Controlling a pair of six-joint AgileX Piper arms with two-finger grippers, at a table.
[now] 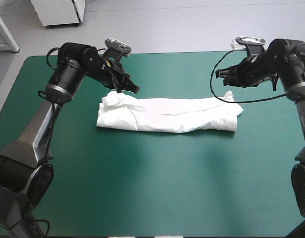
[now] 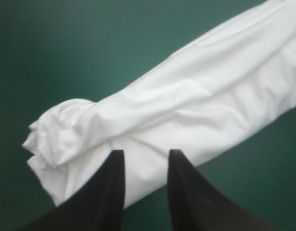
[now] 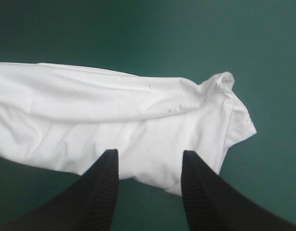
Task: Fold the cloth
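The white T-shirt (image 1: 167, 115) lies on the teal-green cover as a long folded band running left to right across the table's middle. My left gripper (image 1: 130, 89) hovers just above and behind the band's bunched left end, fingers apart with nothing between them. In the left wrist view that gripper (image 2: 145, 159) stands open over the T-shirt (image 2: 186, 106). My right gripper (image 1: 222, 74) hangs behind the band's right end, also open and empty. The right wrist view shows the gripper (image 3: 148, 159) above the T-shirt (image 3: 119, 115), near its crumpled end.
Bare teal-green cover (image 1: 157, 188) stretches in front of the T-shirt to the table's near edge. A narrower strip of cover lies behind it toward the far edge.
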